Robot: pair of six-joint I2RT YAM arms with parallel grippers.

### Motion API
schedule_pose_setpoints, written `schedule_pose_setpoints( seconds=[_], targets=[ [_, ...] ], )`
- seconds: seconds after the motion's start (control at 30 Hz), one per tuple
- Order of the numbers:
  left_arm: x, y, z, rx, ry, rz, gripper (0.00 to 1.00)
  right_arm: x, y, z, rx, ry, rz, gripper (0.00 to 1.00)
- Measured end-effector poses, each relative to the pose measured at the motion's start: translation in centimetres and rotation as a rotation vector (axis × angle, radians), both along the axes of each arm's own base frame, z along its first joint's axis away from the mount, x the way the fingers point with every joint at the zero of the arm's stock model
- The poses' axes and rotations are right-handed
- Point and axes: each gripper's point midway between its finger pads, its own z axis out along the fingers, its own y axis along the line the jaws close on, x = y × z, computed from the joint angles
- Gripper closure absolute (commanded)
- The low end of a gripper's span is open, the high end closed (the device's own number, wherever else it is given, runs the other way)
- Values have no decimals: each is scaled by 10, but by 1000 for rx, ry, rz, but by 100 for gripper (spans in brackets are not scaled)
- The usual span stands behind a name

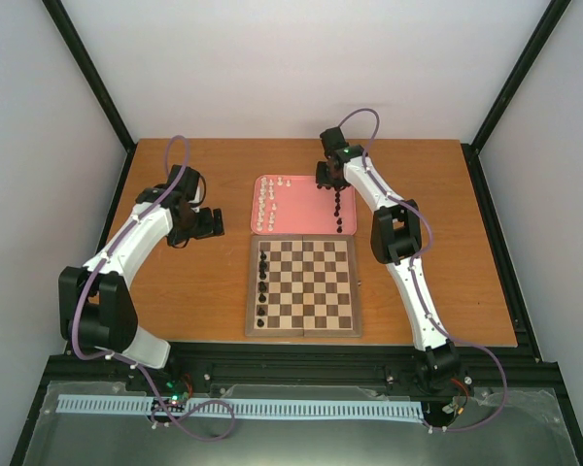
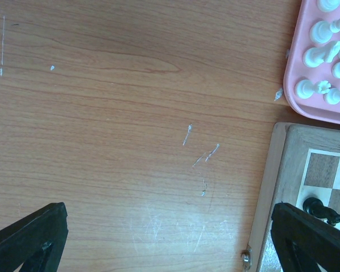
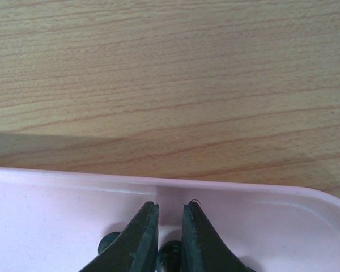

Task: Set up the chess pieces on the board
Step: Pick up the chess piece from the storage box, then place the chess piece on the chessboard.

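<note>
The board (image 1: 252,291) lies at the table's middle with several black chess pieces (image 1: 262,286) along its left column. Behind it, a pink tray (image 1: 301,209) holds white pieces (image 1: 268,199) on its left and black pieces (image 1: 339,209) on its right. My right gripper (image 1: 332,184) reaches down into the tray's far right corner. In the right wrist view its narrow jaws (image 3: 170,207) are closed against a black piece (image 3: 171,252), with another black piece (image 3: 107,243) beside it. My left gripper (image 1: 212,222) hovers open over bare table left of the tray, holding nothing (image 2: 167,212).
In the left wrist view the board's corner (image 2: 283,187) with one black piece (image 2: 314,207) sits at the lower right. The tray's edge (image 2: 292,79) with white pieces (image 2: 320,56) is at the upper right. Black frame posts border the table.
</note>
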Motion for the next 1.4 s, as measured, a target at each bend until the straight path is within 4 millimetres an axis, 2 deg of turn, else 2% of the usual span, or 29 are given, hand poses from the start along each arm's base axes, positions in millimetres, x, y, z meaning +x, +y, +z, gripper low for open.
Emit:
schedule_pose_setpoints(
  seconds=[0.43,0.6,0.7,0.87,1.03,1.2,1.3,1.4],
  targets=[
    [0,0,1,-1,-2,-1,0,1,-2,1,-13,-6,-6,91],
    [1,-1,1,-4,-4,-4,0,3,-4,10,-18,-24,-12,91],
    [1,-2,2,-7,-5,-10,0,4,-4,28,-10,-48,-11,91],
    [0,-3,4,-14,-12,-15,0,4,-3,70,10,-108,-6,92],
    [0,-4,8,-21,-22,-18,0,-4,4,108,24,-153,14,92],
    [-1,-4,16,-28,-46,-20,0,-35,36,128,25,-148,89,92],
    [-2,-4,20,-30,-57,-19,0,-72,75,131,30,-118,180,92],
    [-2,-4,23,-32,-67,-20,0,-114,119,125,40,-78,282,92]
  ],
)
